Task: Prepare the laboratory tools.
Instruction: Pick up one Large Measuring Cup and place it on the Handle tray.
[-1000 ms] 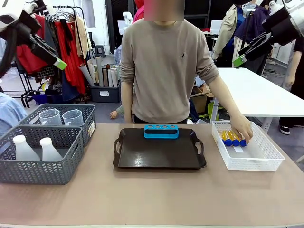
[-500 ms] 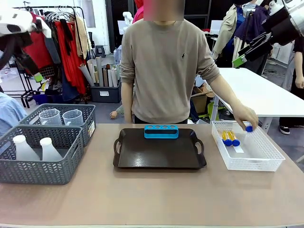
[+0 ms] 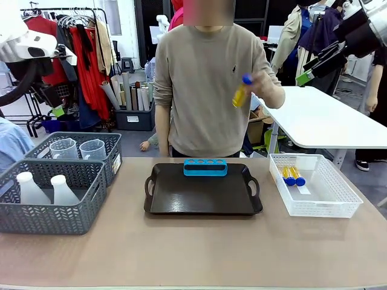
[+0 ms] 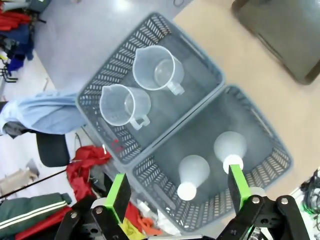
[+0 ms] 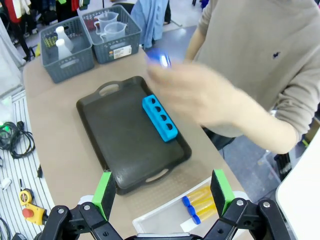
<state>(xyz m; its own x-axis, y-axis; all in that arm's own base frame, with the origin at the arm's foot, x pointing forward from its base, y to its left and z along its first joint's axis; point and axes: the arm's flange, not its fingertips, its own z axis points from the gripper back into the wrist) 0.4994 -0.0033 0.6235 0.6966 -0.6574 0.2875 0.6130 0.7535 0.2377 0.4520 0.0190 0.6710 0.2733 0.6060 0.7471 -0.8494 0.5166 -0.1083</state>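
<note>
My left pincer (image 4: 177,190), released wide, hangs over two grey baskets (image 4: 107,70) at the left of the counter (image 3: 193,248). My right pincer (image 5: 162,192) is likewise released, high at the right.

- Black tray (image 3: 202,196): centre.
- Beakers (image 4: 159,67): two, far grey basket.
- Flasks (image 4: 194,170): two, near grey basket.
- White basket (image 3: 320,208): right, holding two tubes (image 3: 291,176).
- Blue rack (image 3: 205,167): tray's far edge.
- Third tube (image 3: 241,90): in the person's raised hand (image 3: 259,87).

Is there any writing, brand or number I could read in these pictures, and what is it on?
No text is legible anywhere.
White sticker on the grey basket nearer the person: print too small to read.
Small dark emblem on the person's sweater: a figure, no words.
White label on the dark bin on the floor behind: blurred, unreadable.
</note>
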